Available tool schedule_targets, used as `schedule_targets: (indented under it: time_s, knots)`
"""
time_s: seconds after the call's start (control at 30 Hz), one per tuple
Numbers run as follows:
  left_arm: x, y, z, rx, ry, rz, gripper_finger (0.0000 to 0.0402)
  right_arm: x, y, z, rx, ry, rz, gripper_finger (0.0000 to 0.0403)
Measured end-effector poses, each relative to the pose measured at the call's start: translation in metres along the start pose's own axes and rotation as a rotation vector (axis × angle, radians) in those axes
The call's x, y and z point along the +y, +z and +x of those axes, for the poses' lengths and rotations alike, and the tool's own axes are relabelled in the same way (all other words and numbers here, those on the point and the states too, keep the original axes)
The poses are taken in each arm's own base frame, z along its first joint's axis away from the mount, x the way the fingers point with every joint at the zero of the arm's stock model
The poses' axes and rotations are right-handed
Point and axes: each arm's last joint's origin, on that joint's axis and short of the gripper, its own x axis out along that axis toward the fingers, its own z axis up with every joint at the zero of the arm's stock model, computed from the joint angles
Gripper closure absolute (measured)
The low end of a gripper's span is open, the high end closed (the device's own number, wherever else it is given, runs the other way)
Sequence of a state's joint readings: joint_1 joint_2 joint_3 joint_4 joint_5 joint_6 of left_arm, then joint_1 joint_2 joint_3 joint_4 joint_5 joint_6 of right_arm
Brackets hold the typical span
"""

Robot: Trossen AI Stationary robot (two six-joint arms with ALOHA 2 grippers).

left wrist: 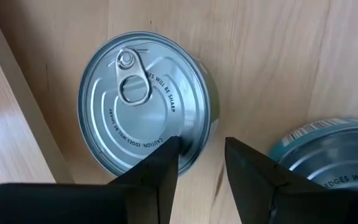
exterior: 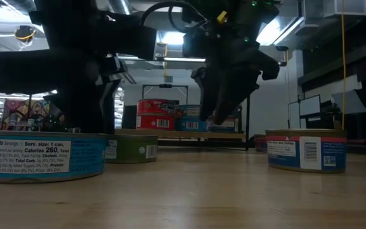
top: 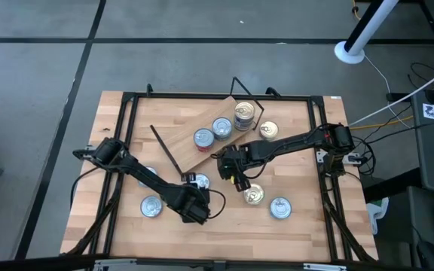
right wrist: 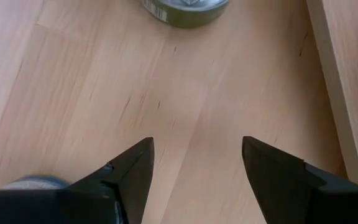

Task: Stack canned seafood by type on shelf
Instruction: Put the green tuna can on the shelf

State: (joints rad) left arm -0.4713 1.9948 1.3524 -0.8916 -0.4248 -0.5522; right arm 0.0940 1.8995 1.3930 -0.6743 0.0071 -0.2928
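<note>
My left gripper (left wrist: 201, 165) (top: 195, 196) is open and points down over a silver-lidded tin (left wrist: 145, 102) with an olive side. This tin stands on the table beside the shelf's corner. One finger shows over the lid's rim, and the other is off the tin's side. A second, teal-labelled tin (left wrist: 328, 149) stands close by. The shelf (top: 181, 143), a light plank, lies askew on the table. It carries two single tins (top: 203, 138) (top: 221, 128) and a stack (top: 244, 114). My right gripper (right wrist: 194, 162) (top: 236, 179) hangs open over bare table. My left gripper comes from above, slanting. One fingertip (left wrist: 166, 152) shows in front of the silver lid near its rim (left wrist: 157, 140). I cannot tell whether it touches the tin. The tin stands flat on the table.
Loose tins stand on the table: a blue-labelled one (top: 151, 206) (exterior: 43, 156), a gold-lidded one (top: 254, 195), another (top: 280, 208) (exterior: 307, 149), and a gold one (top: 268, 130) by the shelf. An olive tin (right wrist: 185, 9) is ahead of my right gripper. Black rails (top: 126, 120) frame the tabletop.
</note>
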Motion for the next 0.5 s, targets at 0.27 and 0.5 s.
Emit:
schedule_targets:
  time_s: [0.27, 0.5]
  knots:
    - [0.0007, -0.0011, 0.0013, -0.004, 0.014, 0.005, 0.0321, -0.0001, 0.0005, 0.0, -0.005, -0.001, 0.0, 0.0159]
    - [0.0007, -0.0003, 0.0011, -0.014, 0.015, -0.001, 0.0395, 0.001, 0.0038, -0.0001, -0.033, -0.009, -0.047, 0.0159]
